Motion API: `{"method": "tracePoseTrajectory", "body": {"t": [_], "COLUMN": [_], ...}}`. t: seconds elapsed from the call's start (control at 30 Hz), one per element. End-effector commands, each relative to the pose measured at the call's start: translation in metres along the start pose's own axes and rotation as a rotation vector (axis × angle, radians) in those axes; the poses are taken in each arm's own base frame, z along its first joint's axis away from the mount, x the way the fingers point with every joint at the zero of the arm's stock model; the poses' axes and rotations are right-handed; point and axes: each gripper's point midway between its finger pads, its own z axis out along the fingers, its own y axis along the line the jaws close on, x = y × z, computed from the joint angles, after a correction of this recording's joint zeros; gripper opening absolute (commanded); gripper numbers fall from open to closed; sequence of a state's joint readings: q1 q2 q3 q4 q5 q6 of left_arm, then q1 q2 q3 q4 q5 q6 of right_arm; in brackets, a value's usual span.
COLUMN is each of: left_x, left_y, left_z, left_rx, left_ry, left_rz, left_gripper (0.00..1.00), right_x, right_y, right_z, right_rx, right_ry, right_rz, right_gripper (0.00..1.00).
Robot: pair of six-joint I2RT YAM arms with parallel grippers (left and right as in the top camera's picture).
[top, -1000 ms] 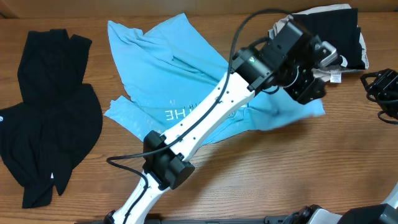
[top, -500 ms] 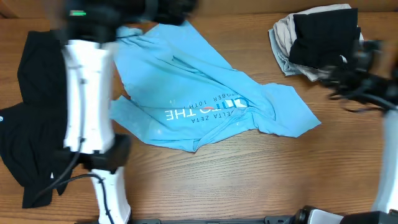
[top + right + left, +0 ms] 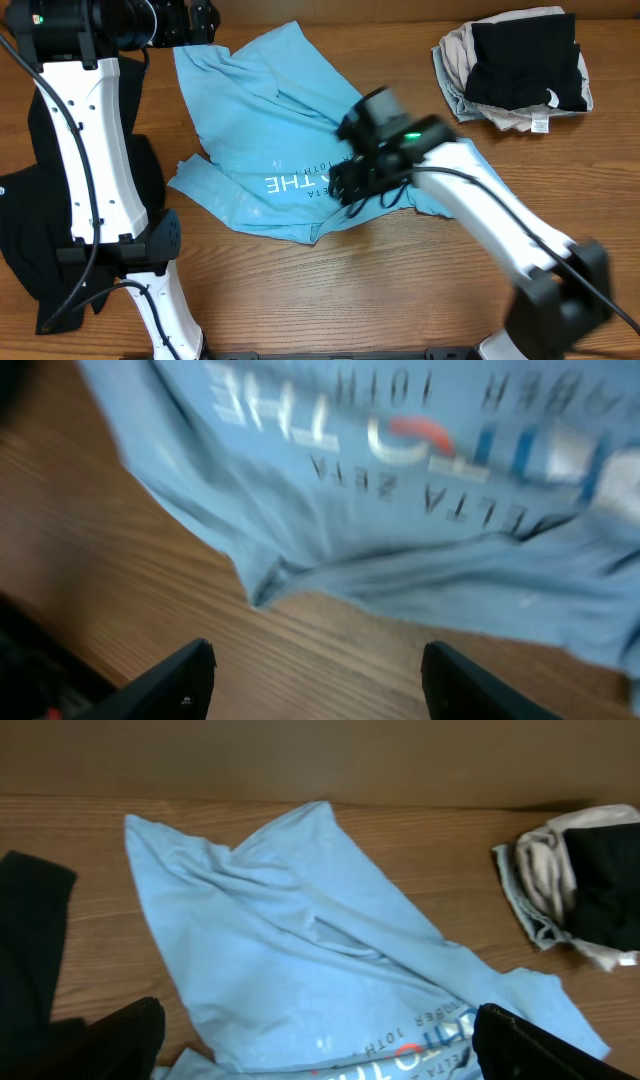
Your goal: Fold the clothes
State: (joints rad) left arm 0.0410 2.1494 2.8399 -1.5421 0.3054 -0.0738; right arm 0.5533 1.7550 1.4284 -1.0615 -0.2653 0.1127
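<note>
The light blue T-shirt lies crumpled in the middle of the table, its printed lettering near the front hem. It also shows in the left wrist view and the right wrist view. The plain black garment lies at the left, partly behind my left arm, and its edge shows in the left wrist view. My left gripper is open and empty, high over the shirt's far left corner. My right gripper is open and empty over the shirt's printed lettering.
A pile of beige and black cloth sits at the back right corner and shows in the left wrist view. Bare wooden tabletop runs along the front. My left arm's column stands over the black garment.
The left arm swung from across the shirt to the back left corner. The right arm came in from the right edge to the shirt's printed lettering. The shirt's right side shifted slightly.
</note>
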Motion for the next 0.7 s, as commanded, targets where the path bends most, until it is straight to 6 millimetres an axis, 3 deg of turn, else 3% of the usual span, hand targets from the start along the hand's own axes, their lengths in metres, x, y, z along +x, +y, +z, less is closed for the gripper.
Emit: {"method": "tracePoseTrajectory", "body": {"t": [0.0, 0.23, 0.53, 0.67], "left_x": [0.001, 0.01, 0.028, 0.032], "left_y": [0.004, 0.014, 0.037, 0.041], "left_z": [-0.004, 0.011, 0.05, 0.062], "left_rx": [-0.049, -0.08, -0.131, -0.128], "left_ry": [-0.003, 0.048, 0.138, 0.159], "left_rz": [0.055, 0.045, 0.067, 0.111], "left_gripper": [1.0, 1.0, 1.0, 1.0], "right_x": [0.004, 0.017, 0.011, 0.014], "right_y": [-0.019, -0.04, -0.099, -0.121], "right_z": [0.026, 0.06, 0.078, 0.074], "right_rx": [0.114, 0.152, 0.24, 0.25], "right_ry": [0.071, 0.18, 0.172, 0.177], "right_rz": [0.02, 0.064, 0.223, 0.31], "right_gripper": [0.7, 0.7, 0.71, 0.71]}}
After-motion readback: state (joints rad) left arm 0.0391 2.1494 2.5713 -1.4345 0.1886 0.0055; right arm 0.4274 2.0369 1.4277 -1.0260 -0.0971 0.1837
